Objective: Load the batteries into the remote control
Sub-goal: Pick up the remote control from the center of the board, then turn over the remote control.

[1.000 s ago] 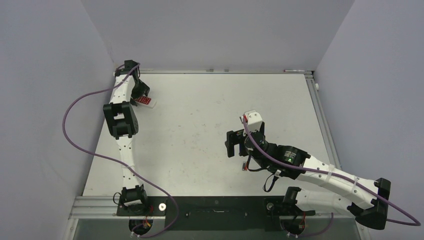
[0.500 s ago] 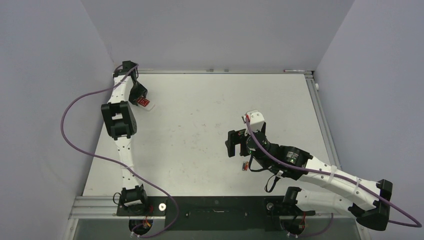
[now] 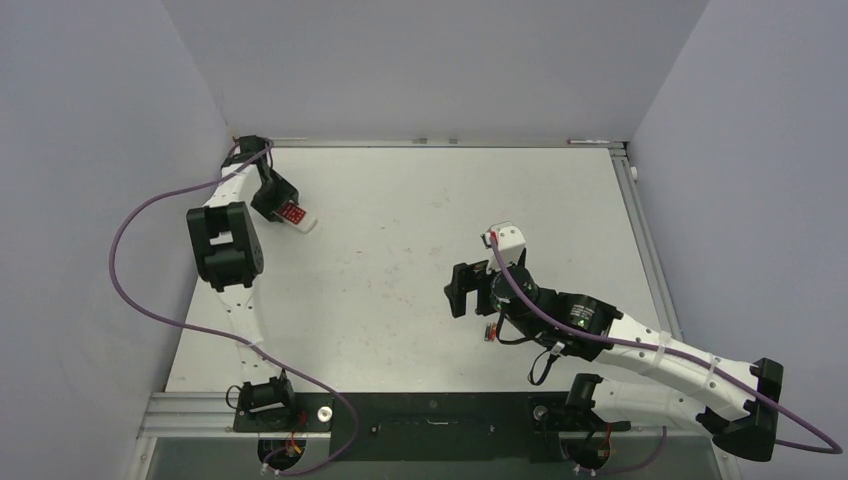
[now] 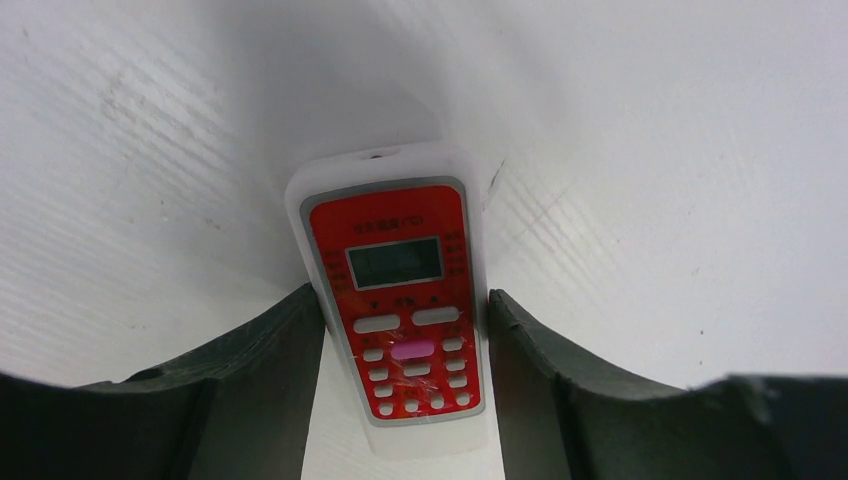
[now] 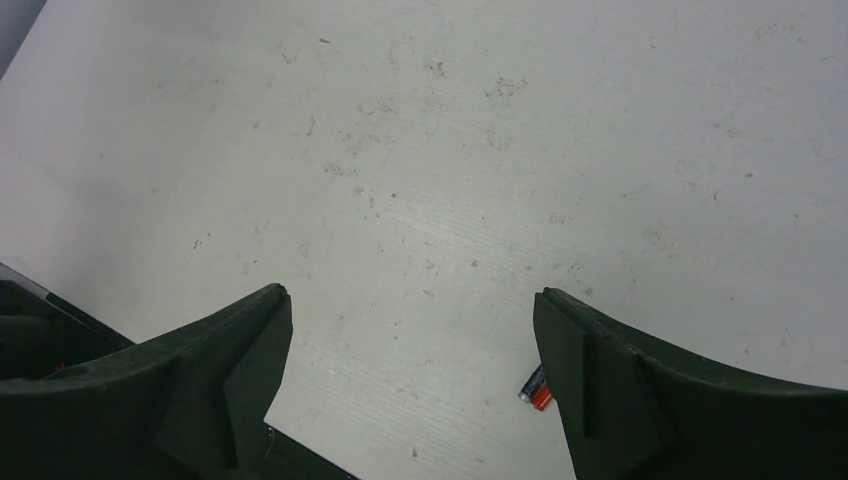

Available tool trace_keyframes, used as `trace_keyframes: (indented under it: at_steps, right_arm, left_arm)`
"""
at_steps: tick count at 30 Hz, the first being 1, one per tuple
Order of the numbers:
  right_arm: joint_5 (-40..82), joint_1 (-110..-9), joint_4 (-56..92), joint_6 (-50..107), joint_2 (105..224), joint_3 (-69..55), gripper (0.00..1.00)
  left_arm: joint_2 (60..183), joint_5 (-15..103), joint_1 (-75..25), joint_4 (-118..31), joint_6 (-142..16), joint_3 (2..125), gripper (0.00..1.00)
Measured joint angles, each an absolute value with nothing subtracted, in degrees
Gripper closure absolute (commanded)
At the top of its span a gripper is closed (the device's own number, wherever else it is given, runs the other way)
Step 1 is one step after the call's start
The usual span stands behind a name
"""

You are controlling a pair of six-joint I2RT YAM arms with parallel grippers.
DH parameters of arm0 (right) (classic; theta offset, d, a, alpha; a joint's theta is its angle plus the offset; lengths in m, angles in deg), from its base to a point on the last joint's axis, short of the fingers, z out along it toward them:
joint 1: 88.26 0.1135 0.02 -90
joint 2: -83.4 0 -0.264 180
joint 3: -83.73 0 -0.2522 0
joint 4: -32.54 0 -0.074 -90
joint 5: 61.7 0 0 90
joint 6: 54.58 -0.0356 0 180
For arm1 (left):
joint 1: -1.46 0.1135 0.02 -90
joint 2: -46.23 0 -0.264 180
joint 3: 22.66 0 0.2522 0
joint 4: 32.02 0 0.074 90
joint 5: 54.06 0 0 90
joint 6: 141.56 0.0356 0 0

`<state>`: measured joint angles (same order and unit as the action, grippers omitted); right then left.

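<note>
The remote control (image 4: 395, 260) is a white bar with its red button face up. My left gripper (image 4: 405, 300) is shut on it, a finger against each long side. In the top view this gripper (image 3: 278, 200) holds the remote (image 3: 297, 215) near the table's far left corner. My right gripper (image 3: 458, 288) is open and empty over the middle of the table. Two batteries (image 5: 537, 388), one red and one dark, lie on the table beside the right finger (image 5: 600, 370). They also show in the top view (image 3: 490, 331) under the right arm. I see no third battery.
The white table (image 3: 400, 250) is scuffed. Grey walls close in at the left, back and right. A purple cable (image 3: 130, 260) loops off the left arm beyond the table's left edge. The black base rail (image 3: 430, 415) runs along the near edge.
The left arm has swung and turned the remote, which now sits slightly nearer and to the right, angled. The right gripper has drifted a little left and nearer.
</note>
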<state>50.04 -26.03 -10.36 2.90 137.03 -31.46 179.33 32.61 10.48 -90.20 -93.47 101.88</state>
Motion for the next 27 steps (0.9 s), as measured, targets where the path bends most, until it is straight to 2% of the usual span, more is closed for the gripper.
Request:
trace_keyframes:
  at_steps: [11, 24, 27]
  right_arm:
    - [46.0, -26.0, -4.9, 0.4, 138.6, -32.9, 0.06]
    - [41.6, -26.0, 3.1, -4.9, 143.4, -35.1, 0.00]
    - [40.5, -26.0, 5.1, -6.1, 144.9, -35.2, 0.03]
  left_arm:
    - [167.5, 40.2, 10.6, -81.9, -96.2, 82.8, 1.00]
    - [147.4, 46.4, 9.2, -72.6, -98.5, 61.6, 1.00]
    - [142.5, 46.6, 7.4, -72.0, -99.0, 58.1, 1.00]
